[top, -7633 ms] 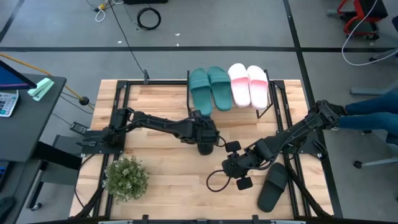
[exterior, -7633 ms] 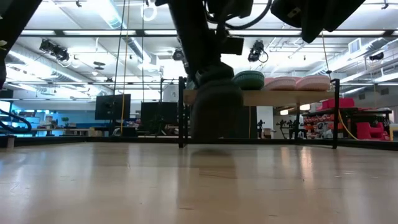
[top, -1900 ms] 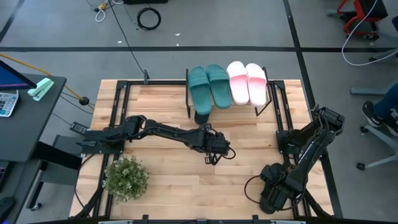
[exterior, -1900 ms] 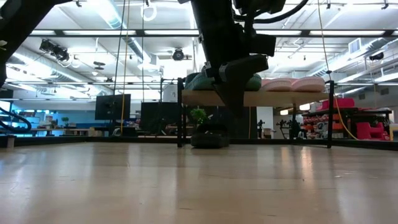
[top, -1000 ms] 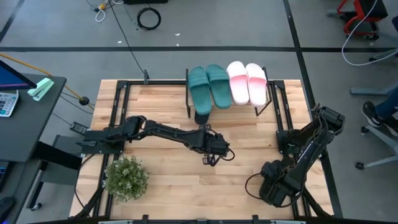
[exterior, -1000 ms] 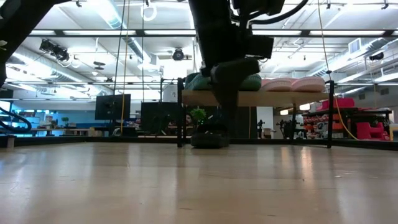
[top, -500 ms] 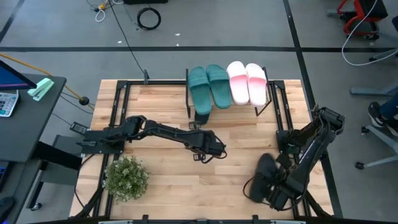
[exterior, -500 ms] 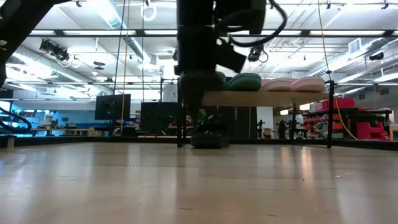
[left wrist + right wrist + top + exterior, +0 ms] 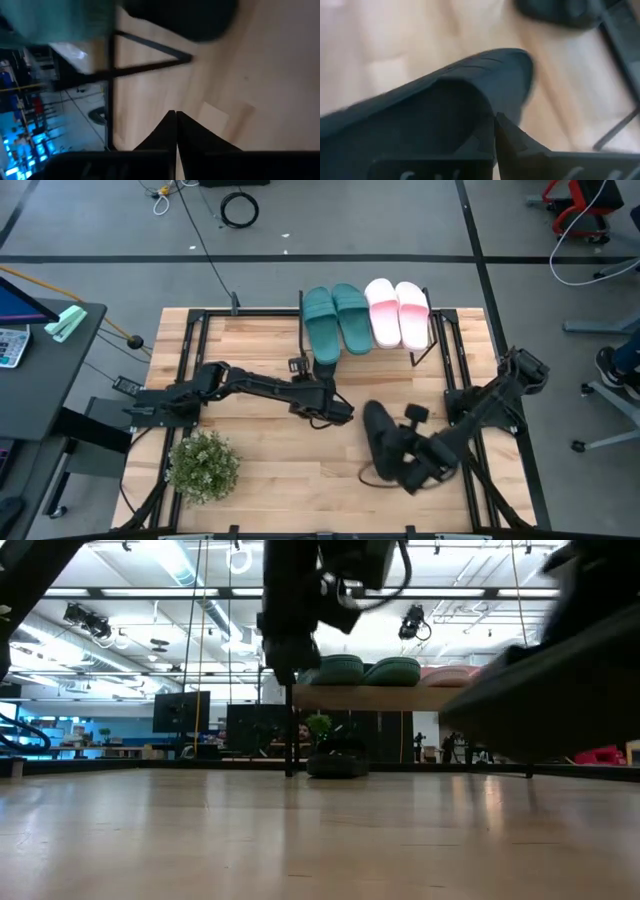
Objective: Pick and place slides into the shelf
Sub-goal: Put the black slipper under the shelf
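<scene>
Seen from overhead, going left to right: the left gripper [image 9: 335, 412] hovers near the middle of the wooden table [image 9: 260, 470], fingers pressed together and holding nothing, just in front of the shelf [image 9: 432, 340] at the table's far edge. On the shelf's plank sit two teal slides [image 9: 337, 320] side by side, then two pink slides [image 9: 399, 314], all with their long axes running front to back. A first black slide [image 9: 337, 764] rests on the table under the teal end of the shelf, clearest in the low view, just beyond the left gripper. Further right, the right gripper [image 9: 412, 470] is pinched shut on the strap of a second black slide [image 9: 383, 438], carried clear of the table; the wrist view shows its closed fingers [image 9: 506, 134] clamped on the dark rubber. This slide's long axis runs roughly front to back with a slight tilt, its free end toward the shelf. The relation that matters: the shelf lies away from the robot and slightly toward the left arm's side of the held slide, and the open spot under the plank beside the first black slide is likely where it belongs. The right arm, already holding the slide, is the one placed to carry it there; the left gripper sits near that path and could get in the way
</scene>
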